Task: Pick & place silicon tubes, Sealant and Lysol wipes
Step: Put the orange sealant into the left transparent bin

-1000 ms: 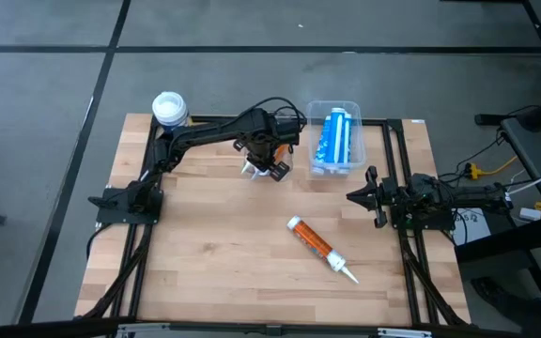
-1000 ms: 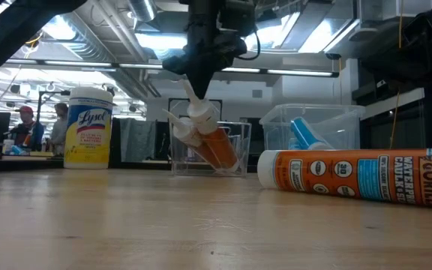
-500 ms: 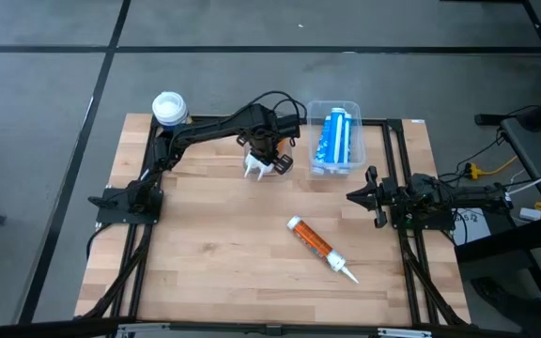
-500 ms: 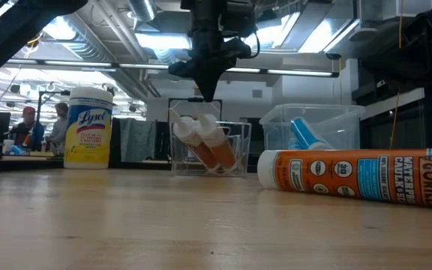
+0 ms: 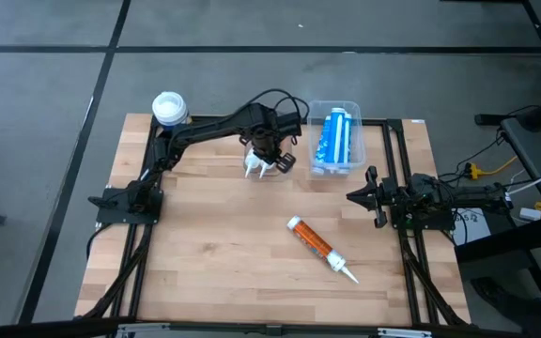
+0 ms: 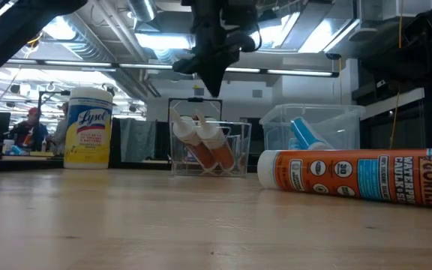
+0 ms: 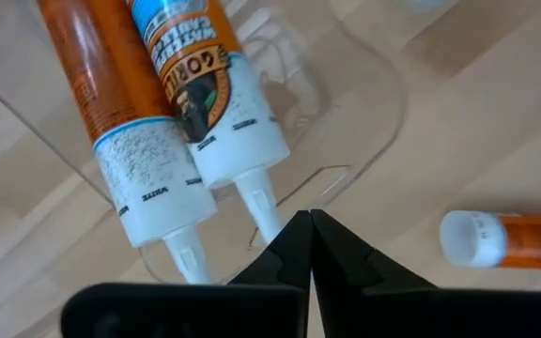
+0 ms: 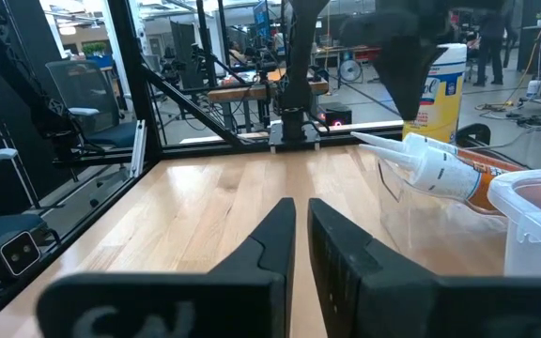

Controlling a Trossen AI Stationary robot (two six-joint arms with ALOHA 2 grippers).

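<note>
Judging by the table, we are partway through: two orange sealant tubes (image 7: 172,84) lie side by side in the small clear bin (image 6: 208,146), blue silicone tubes (image 5: 332,136) sit in the lidless bin to its right, one orange sealant tube (image 5: 319,248) lies loose on the near wood, and the Lysol wipes (image 5: 169,109) stand untouched at the far left corner. Our left gripper (image 7: 309,225) hangs just above the binned tubes, fingers pressed together, holding nothing. Our right gripper (image 8: 301,221) waits at the right edge, fingers nearly closed and empty.
</note>
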